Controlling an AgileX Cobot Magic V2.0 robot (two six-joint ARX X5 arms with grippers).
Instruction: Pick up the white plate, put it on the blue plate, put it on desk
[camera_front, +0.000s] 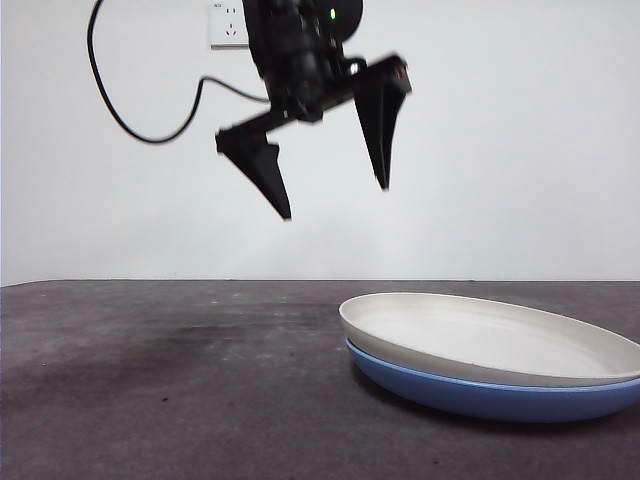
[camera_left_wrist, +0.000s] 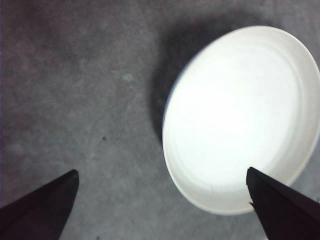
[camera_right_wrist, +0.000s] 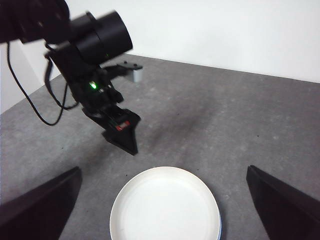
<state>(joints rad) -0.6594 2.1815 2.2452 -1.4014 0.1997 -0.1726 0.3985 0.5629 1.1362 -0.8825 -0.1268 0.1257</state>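
Observation:
The white plate (camera_front: 490, 338) lies stacked on the blue plate (camera_front: 480, 397) on the desk (camera_front: 150, 380), at the right in the front view. My left gripper (camera_front: 336, 200) hangs open and empty high above the desk, up and to the left of the stack. In its own view its jaws (camera_left_wrist: 161, 171) stand wide apart over the white plate (camera_left_wrist: 240, 120) and bare desk. My right gripper (camera_right_wrist: 163, 170) is open and empty, looking down from farther off at the white plate (camera_right_wrist: 165, 206), a thin blue rim (camera_right_wrist: 220, 226) and the left arm (camera_right_wrist: 107, 100).
A white wall backs the desk, with a socket (camera_front: 228, 22) and a black cable (camera_front: 130, 125) hanging from the left arm. Bare dark tabletop stretches left of the plates.

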